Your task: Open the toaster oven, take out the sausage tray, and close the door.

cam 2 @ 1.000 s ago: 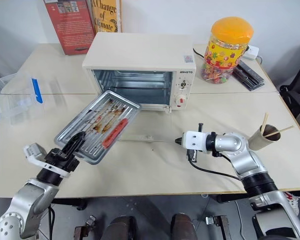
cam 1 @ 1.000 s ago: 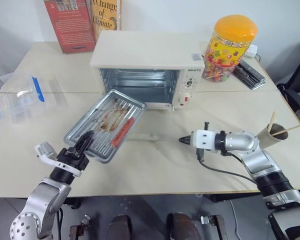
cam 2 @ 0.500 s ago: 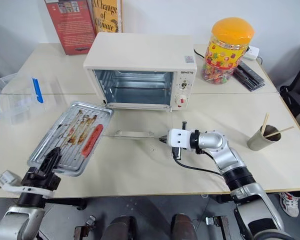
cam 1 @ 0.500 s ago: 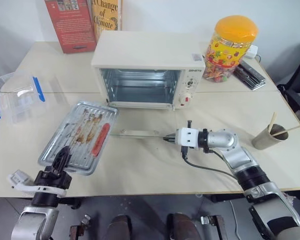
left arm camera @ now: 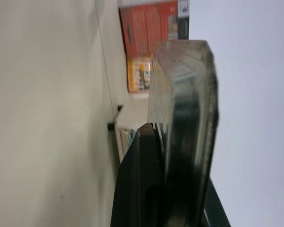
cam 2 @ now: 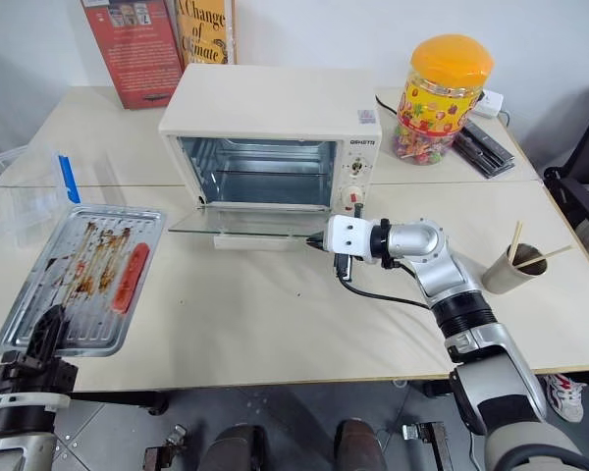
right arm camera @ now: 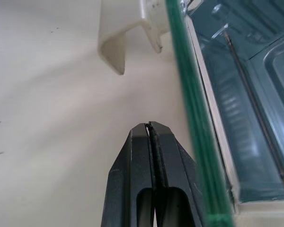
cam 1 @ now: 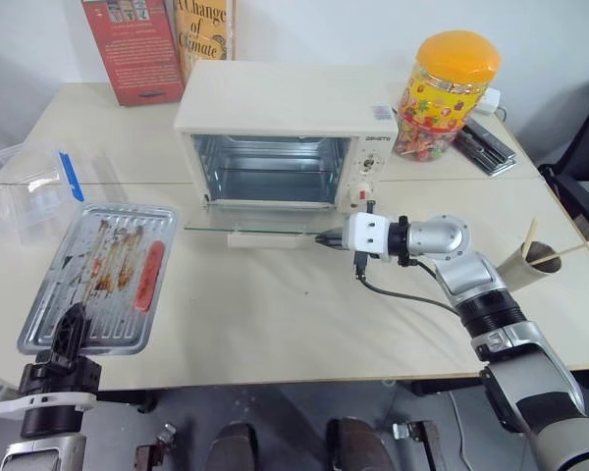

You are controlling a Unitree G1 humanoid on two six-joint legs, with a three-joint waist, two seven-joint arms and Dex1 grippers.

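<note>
The cream-white toaster oven (cam 1: 287, 96) stands at the back of the table with its shiny inside showing. Its glass door (cam 1: 260, 229) hangs out about level, bar handle (cam 1: 263, 239) toward me. My right gripper (cam 1: 326, 237) is shut and empty, its tips at the door's right front corner; the right wrist view shows the fingertips (right arm camera: 149, 130) beside the green glass edge (right arm camera: 195, 123). The silver sausage tray (cam 1: 93, 294), with one red sausage (cam 1: 149, 278), is at the front left. My left gripper (cam 1: 71, 319) is shut on its near rim (left arm camera: 182, 104).
A clear plastic box with a blue clip (cam 1: 29, 186) sits at the far left. Books (cam 1: 137, 44) stand behind the oven, with a candy jar (cam 1: 450, 93) and a black remote (cam 1: 486, 145) to its right. A paper cup with chopsticks (cam 1: 535, 260) stands at the right edge.
My left gripper has carried the sausage tray left and toward the table's near edge. My right gripper moved left and up, and the door rose from near the table to about level.
</note>
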